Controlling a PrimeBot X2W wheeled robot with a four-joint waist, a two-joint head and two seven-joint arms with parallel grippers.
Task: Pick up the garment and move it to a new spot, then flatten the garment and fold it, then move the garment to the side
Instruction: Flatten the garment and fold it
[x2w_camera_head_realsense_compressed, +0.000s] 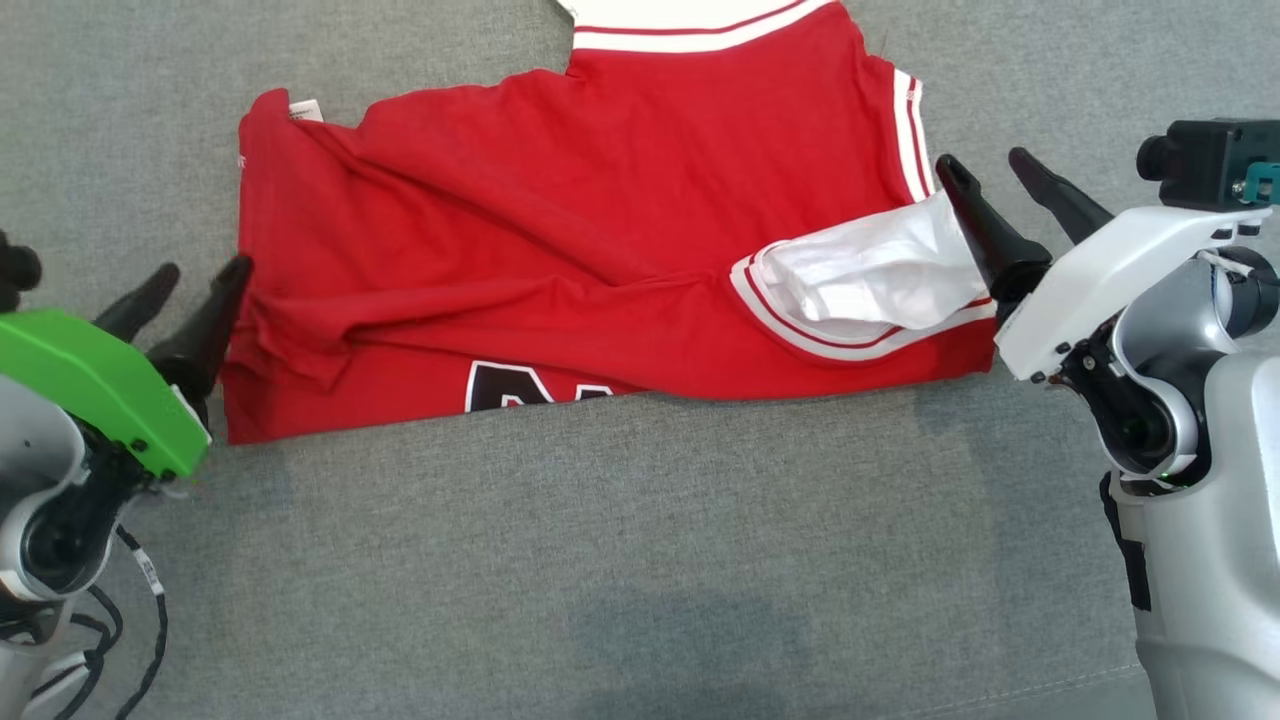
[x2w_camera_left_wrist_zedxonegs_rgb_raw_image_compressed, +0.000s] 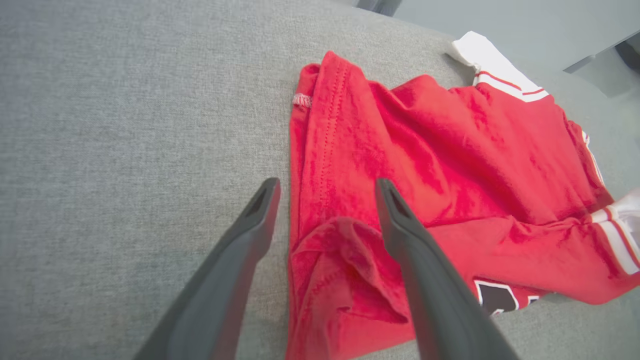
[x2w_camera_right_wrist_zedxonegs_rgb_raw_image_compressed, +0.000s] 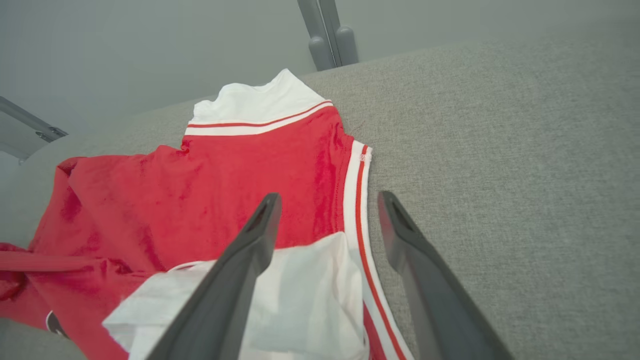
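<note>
A grey cloth-covered surface (x2w_camera_head_realsense_compressed: 640, 560) runs across the whole head view. On its far half lies a red shirt (x2w_camera_head_realsense_compressed: 560, 250) with white, red-striped trim, spread sideways and rumpled, its near edge folded over. The left claw (x2w_camera_head_realsense_compressed: 205, 268) stands wide apart at the shirt's left edge: in the left wrist view one finger is over the bunched red cloth and the other over bare surface, with nothing clamped between them. The right claw (x2w_camera_head_realsense_compressed: 984, 160) is just as wide apart at the shirt's right end, one finger over the white sleeve (x2w_camera_head_realsense_compressed: 880, 275), the other over bare surface, gripping nothing. A black-and-white print (x2w_camera_head_realsense_compressed: 510, 385) peeks out at the near fold, and a small white label (x2w_camera_head_realsense_compressed: 305, 110) shows at the far left corner.
</note>
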